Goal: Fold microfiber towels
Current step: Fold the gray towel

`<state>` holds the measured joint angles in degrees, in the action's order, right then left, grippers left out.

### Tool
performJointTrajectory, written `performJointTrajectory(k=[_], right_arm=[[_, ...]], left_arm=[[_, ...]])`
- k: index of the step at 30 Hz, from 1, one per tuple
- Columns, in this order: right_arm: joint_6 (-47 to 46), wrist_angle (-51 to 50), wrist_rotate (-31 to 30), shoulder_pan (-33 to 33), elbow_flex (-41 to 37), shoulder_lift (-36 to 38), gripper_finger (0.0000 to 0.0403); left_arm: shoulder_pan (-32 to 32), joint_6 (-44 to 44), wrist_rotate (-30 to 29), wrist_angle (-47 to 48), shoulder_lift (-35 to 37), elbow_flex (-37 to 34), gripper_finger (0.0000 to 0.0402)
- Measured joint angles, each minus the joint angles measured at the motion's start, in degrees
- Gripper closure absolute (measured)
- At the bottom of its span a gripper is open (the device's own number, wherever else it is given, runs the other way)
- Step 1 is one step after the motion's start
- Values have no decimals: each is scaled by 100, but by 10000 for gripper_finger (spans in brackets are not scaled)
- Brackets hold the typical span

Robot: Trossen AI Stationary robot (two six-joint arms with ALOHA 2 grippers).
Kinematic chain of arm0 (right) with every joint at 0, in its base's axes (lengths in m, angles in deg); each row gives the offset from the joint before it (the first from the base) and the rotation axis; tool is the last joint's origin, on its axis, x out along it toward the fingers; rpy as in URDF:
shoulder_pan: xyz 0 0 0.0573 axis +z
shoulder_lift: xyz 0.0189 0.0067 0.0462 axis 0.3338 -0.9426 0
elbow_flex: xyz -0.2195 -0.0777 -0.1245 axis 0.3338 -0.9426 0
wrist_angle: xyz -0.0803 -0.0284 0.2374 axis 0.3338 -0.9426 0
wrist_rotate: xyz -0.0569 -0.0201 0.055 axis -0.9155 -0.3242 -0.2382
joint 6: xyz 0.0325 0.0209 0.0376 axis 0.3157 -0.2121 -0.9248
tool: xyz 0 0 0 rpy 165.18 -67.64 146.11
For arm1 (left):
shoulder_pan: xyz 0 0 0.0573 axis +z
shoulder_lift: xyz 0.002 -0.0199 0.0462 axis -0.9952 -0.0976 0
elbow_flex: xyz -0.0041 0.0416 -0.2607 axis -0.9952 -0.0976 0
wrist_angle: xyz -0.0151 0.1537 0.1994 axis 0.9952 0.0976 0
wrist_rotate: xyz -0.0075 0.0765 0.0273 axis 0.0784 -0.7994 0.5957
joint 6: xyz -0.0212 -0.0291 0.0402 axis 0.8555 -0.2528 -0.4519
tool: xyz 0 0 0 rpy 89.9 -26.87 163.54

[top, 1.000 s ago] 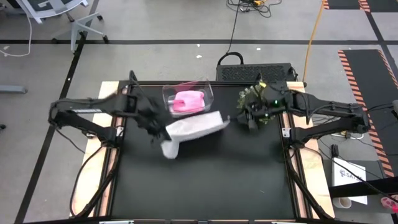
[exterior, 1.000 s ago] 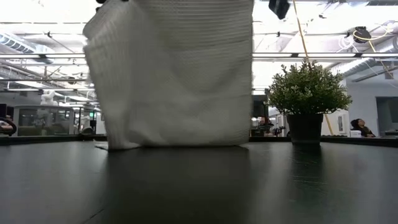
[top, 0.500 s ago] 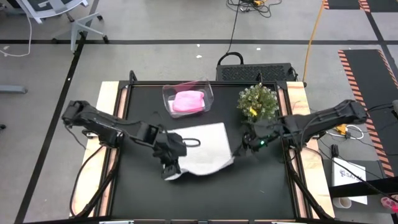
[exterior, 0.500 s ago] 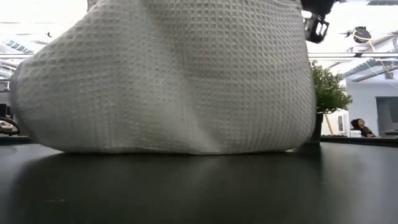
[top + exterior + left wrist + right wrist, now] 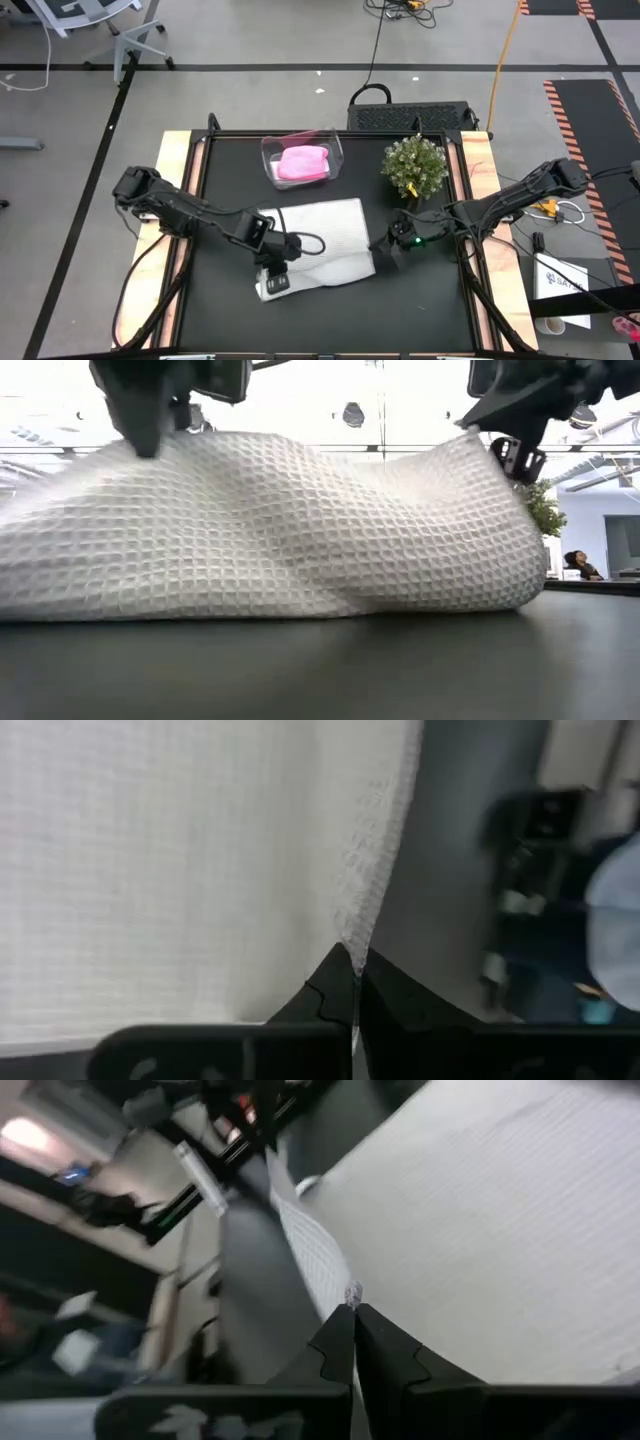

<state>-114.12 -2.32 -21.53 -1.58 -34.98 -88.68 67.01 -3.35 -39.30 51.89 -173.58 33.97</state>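
Note:
A white waffle-weave towel (image 5: 320, 240) lies spread on the black table, with its far part flat. Its near edge (image 5: 300, 470) is held up between my two grippers and sags in the middle. My left gripper (image 5: 272, 272) is shut on the near left corner, and my right gripper (image 5: 390, 250) is shut on the near right corner. A pink towel (image 5: 303, 162) lies in the clear bin (image 5: 335, 150) at the far side. My left gripper pinches the white towel's near left corner (image 5: 350, 935) between its two fingers, coming steeply from above. That corner is raised a little off the table, and the cloth slopes down from it. My right gripper pinches the near right corner (image 5: 340, 1285) between its two fingers, slanting down from the table's right. The corner is lifted and the edge runs slack toward the other gripper.
A small potted plant (image 5: 415, 165) stands at the far right, close behind my right arm. The clear bin sits just beyond the towel's far edge. Bare black table (image 5: 320, 320) lies between the towel and the near edge.
Both grippers have moved down and toward the table's near edge, staying shut on the towel's corners. The white towel, which hung upright below them, has been drawn out and laid over the table, its far part now flat.

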Motion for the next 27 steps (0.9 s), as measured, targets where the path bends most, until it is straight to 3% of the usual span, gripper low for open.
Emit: performJointTrajectory(k=[7, 15, 27], right_arm=[[786, -119, -843, -326, -4, 0, 403], [1285, -127, -838, -948, -4, 0, 403], [1367, 39, -819, -1312, -4, -701, 403]], left_arm=[[461, -605, -481, 224, 61, 6, 398], [1070, -1418, -677, 1049, 54, 7, 398], [1955, -2547, -923, 1165, 54, 7, 392]])
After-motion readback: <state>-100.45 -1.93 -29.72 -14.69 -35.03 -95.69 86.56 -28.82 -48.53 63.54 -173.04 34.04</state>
